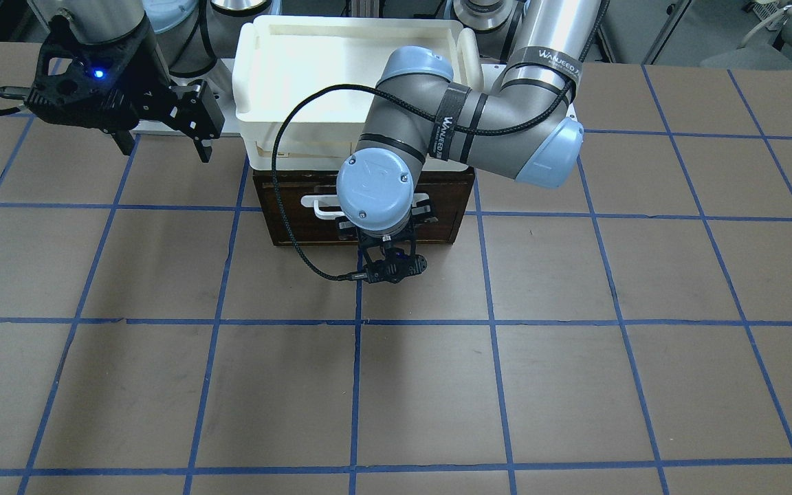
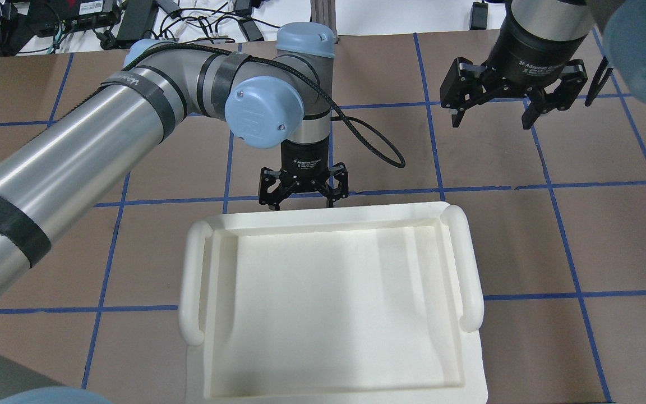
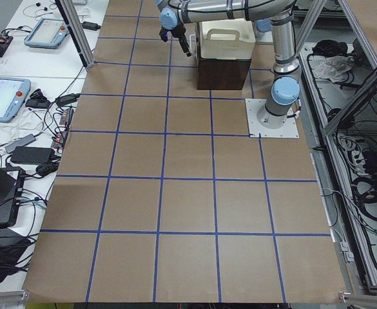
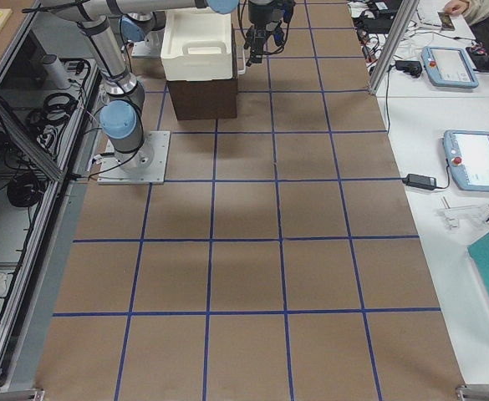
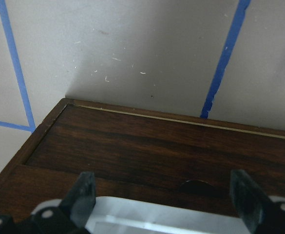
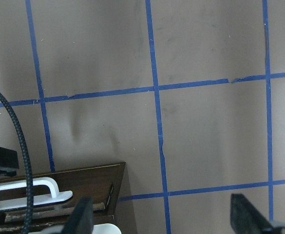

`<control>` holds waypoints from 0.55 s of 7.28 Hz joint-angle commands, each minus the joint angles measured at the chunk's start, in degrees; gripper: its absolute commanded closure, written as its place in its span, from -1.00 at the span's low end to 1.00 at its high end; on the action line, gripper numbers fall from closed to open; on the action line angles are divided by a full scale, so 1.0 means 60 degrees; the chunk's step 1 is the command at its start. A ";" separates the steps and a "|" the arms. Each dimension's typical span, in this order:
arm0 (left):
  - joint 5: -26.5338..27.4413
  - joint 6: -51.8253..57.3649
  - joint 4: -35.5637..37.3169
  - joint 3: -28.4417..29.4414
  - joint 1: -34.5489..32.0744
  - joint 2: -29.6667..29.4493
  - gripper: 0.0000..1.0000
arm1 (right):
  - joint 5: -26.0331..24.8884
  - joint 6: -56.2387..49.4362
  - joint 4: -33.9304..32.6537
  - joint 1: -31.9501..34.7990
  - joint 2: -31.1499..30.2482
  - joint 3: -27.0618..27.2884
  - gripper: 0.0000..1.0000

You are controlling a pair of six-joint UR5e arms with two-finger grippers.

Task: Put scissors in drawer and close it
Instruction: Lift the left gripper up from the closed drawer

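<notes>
The dark brown drawer (image 1: pixel 286 206) sits under the white tray, pushed in, with no pale interior showing. Its white bar handle (image 1: pixel 317 205) is on the front. My left gripper (image 2: pixel 303 201) hangs open just in front of the drawer face. In the left wrist view the gripper (image 5: pixel 162 187) has its fingers on either side of the handle (image 5: pixel 157 217), holding nothing. My right gripper (image 2: pixel 491 115) is open and empty, raised off to the side of the drawer (image 6: pixel 84 178). The scissors show in no view.
A white plastic tray (image 2: pixel 191 280) rests on top of the drawer cabinet. The table is brown with blue tape grid lines (image 1: pixel 355 385). The left arm's black cable (image 1: pixel 286 206) loops in front of the drawer face.
</notes>
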 commanded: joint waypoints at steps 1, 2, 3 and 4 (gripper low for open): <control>-0.0072 -0.0260 0.1013 0.0127 0.0277 0.0071 -1.00 | 0.0000 -0.0027 -0.0003 0.0014 -0.0004 -0.0003 -1.00; 0.0016 -0.0261 0.1601 0.0244 0.0598 0.0304 -1.00 | 0.0000 -0.0027 0.0041 0.0000 -0.0004 -0.0003 -1.00; 0.0205 -0.0145 0.1622 0.0492 0.0790 0.0713 -1.00 | 0.0000 -0.0027 0.0027 0.0000 -0.0004 0.0012 -1.00; 0.0700 -0.0187 0.1520 0.0640 0.0893 0.1326 -1.00 | 0.0000 -0.0027 0.0056 0.0000 -0.0004 0.0012 -1.00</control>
